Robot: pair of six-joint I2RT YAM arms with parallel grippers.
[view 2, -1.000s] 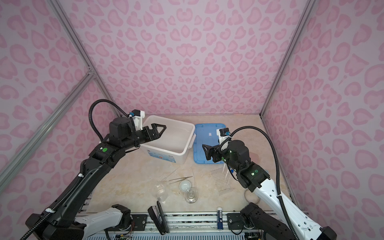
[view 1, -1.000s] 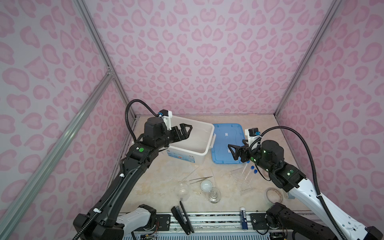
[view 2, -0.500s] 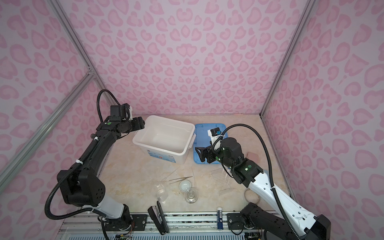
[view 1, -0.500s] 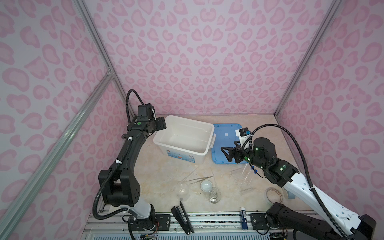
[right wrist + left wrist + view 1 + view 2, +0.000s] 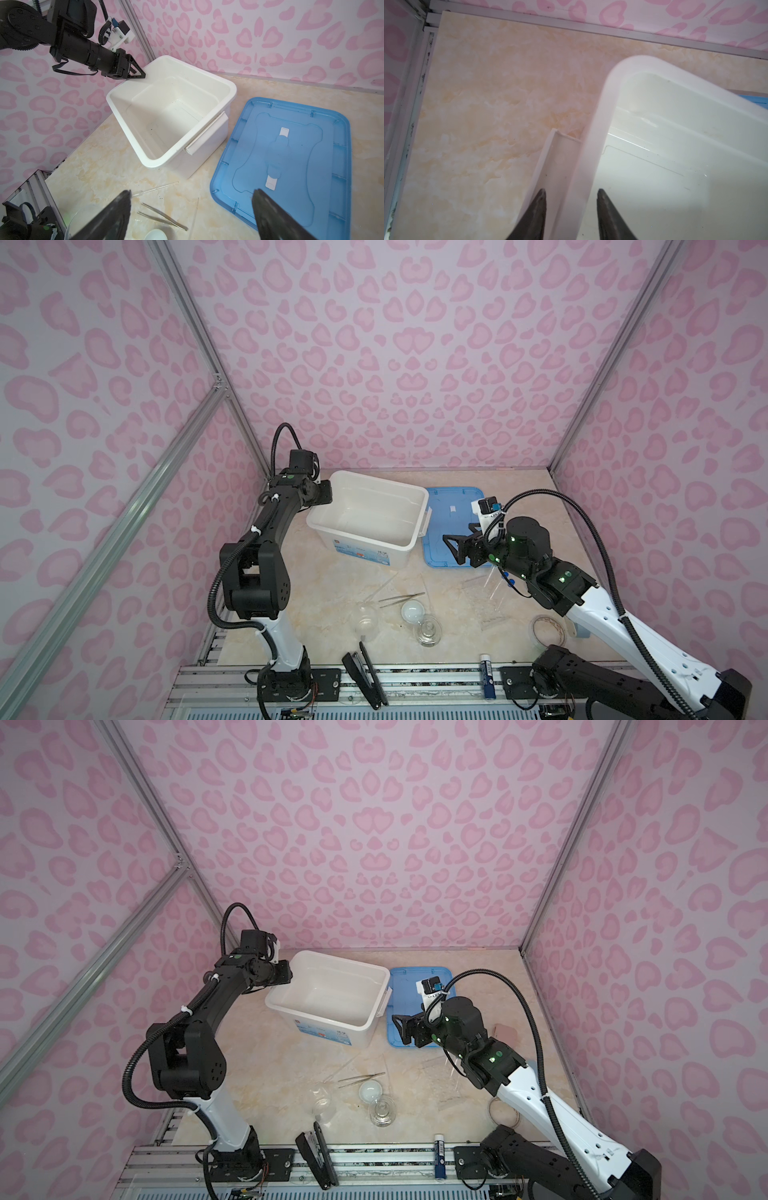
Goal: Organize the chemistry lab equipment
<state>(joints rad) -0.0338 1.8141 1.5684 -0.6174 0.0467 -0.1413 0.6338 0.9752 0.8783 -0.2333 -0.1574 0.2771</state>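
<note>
Lab items: tweezers (image 5: 401, 599), white domed piece (image 5: 412, 611), jar (image 5: 429, 630) and flask (image 5: 366, 616) grouped near the table's (image 5: 316, 593) front. Droppers (image 5: 154, 189) just behind.
Blue-capped tubes (image 5: 508, 578): under the right arm.
Surroundings: white bin (image 5: 361, 537), blue lid (image 5: 453, 497) just beside; stapler (image 5: 365, 676) at the front edge.
Left gripper (image 5: 571, 193): partly spread astride bin rim and handle flap; no firm pinch evident.
Right gripper (image 5: 192, 192): spread wide, holding nothing, above the lid's near corner.
Open room: bare table between bin and glassware.
</note>
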